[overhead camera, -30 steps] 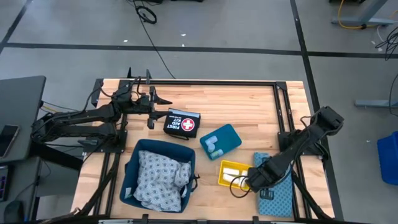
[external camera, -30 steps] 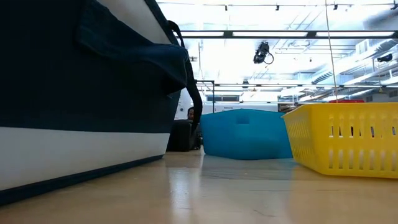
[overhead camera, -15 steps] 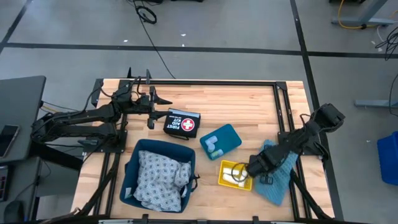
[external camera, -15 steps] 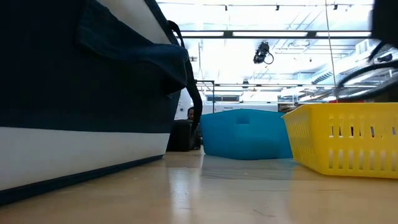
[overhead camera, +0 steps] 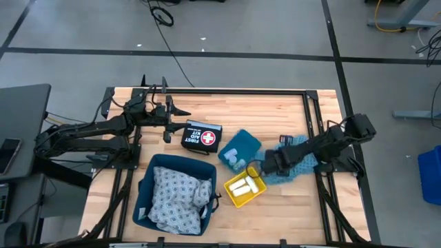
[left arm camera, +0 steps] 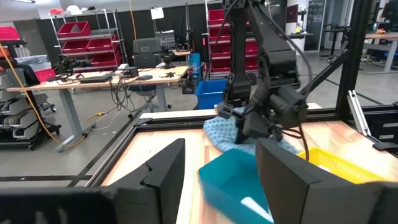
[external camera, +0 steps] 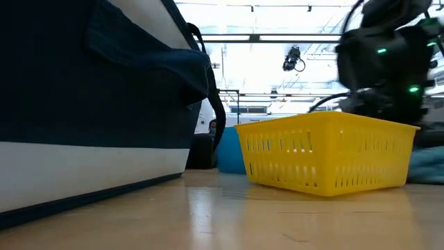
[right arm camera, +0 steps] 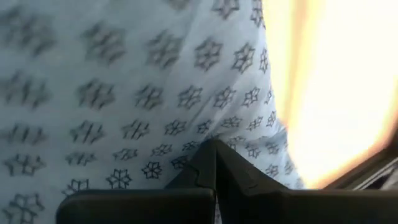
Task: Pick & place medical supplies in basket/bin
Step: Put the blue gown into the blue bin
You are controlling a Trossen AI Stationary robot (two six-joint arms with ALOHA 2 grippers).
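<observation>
The right claw [overhead camera: 267, 167], pinching the blue patterned cloth [overhead camera: 298, 165], has dragged it across the desk [overhead camera: 275, 114] and pushed the yellow basket [overhead camera: 244, 189] toward the dark bin [overhead camera: 142, 189], while the left claw [overhead camera: 167, 114] waits spread at the far side.

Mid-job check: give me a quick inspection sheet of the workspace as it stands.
Surface: wooden table, black frame.
Job's things: blue patterned cloth in right pincer; white rolls in yellow slotted basket; patterned bundle in dark blue fabric bin; teal tray.
Clutter: black first aid kit.
Grippers: right pincer shut on cloth, beside basket; left pincer open, idle.
Cables: black floor cable.
Surroundings: workbenches, red bins.
</observation>
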